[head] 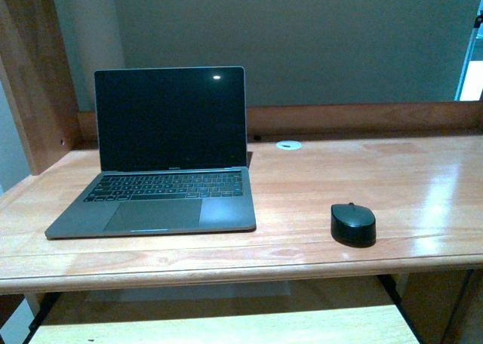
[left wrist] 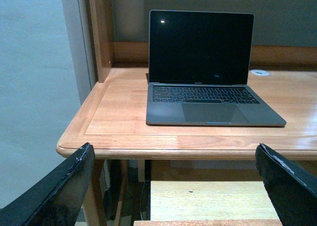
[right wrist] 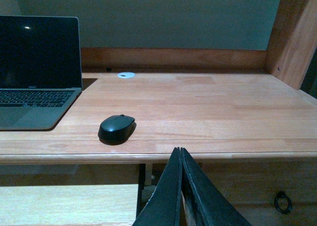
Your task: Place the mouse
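Front view shows no arm at all, only the pale wooden surface with its raised back rail. Furthest left stands the grey open laptop with a dark screen, set square to the front edge, its lid upright. Behind its right corner, near the rail, a small white round disc sits in the wood; it may be a cable-hole cover, but it is too small to tell. Right of the laptop and well apart from it lies the small black matte oval mouse, resting flat near the front edge, touching nothing else.

From the left wrist, the left gripper hangs off the front edge, below the level of the surface, facing the laptop; its two black jaws are spread wide with nothing between them. From the right wrist, the right gripper also sits off the front edge, a little right of the mouse, with its jaws pressed together and holding nothing.
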Controlling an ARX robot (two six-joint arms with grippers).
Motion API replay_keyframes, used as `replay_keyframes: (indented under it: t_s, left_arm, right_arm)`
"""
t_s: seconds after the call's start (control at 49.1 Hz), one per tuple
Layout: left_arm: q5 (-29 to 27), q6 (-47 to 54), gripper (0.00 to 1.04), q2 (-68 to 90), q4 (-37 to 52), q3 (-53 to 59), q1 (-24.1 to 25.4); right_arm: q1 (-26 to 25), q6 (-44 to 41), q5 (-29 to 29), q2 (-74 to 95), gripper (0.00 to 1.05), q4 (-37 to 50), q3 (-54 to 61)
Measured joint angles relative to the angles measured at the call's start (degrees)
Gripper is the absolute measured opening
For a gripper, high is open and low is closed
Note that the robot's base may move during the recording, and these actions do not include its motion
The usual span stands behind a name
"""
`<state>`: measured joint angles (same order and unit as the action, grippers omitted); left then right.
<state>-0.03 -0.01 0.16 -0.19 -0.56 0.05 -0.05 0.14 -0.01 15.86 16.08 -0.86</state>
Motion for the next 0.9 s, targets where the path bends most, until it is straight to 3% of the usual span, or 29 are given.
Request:
replay_keyframes:
  t_s: [0.489,0.591,0.896]
  left_arm:
    - [0.0,0.0,0.98,0.0,0.0,0.0,0.0]
    - [0.0,0.0,0.98,0.0,0.0,0.0,0.0]
    - [0.0,0.0,0.98,0.0,0.0,0.0,0.0]
  right_arm:
    - [0.0,0.0,0.0,-6.2,0.02,-6.2,0.0]
    - [0.0,-0.1,0.1,-11.6,0.02,-14.4,0.0]
    - [0.0,-0.1,0.2,-15.3,0.02,-15.5,-0.3]
